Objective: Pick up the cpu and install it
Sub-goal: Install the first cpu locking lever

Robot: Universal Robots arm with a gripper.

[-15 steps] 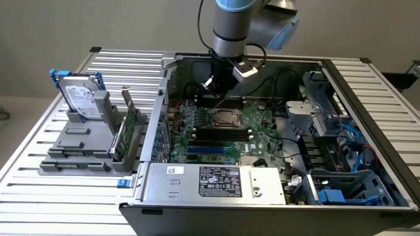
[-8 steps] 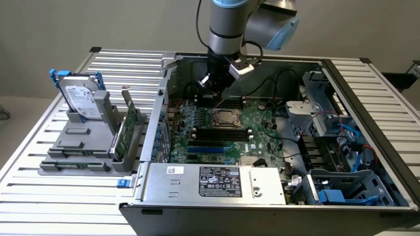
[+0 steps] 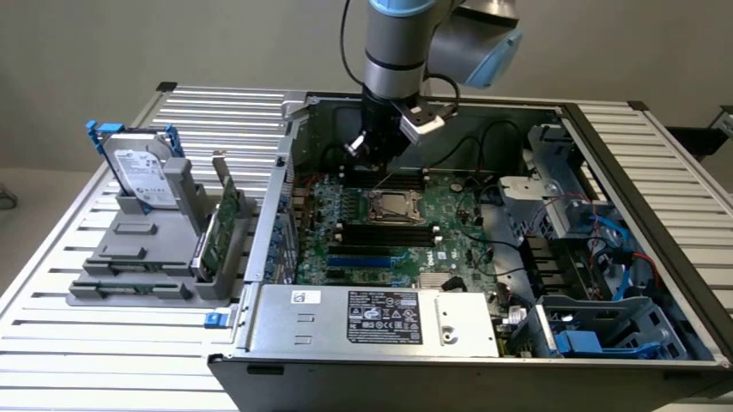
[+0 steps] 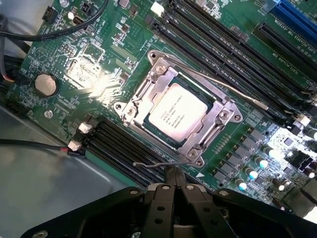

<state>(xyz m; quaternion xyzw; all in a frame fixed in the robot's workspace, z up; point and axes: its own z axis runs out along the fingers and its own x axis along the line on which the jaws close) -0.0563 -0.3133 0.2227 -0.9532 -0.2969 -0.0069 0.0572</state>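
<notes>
now, fingers (image 4: 163,201) pressed together near socketed cpu (image 4: 177,113), open case (image 3: 343,378) on slatted table (image 3: 218,112)

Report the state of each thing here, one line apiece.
cpu, lying flat in the socket.
gripper, jaws shut, empty, tips beside the socket.
computer case, side open, motherboard exposed.
hard drive, upright in the grey holder.
circuit card, on edge in the same holder.

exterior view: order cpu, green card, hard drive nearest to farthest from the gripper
1. cpu, in its socket, by the gripper.
2. green card, upright in the gray holder, the exterior view's left.
3. hard drive, farther left in that holder.
</notes>
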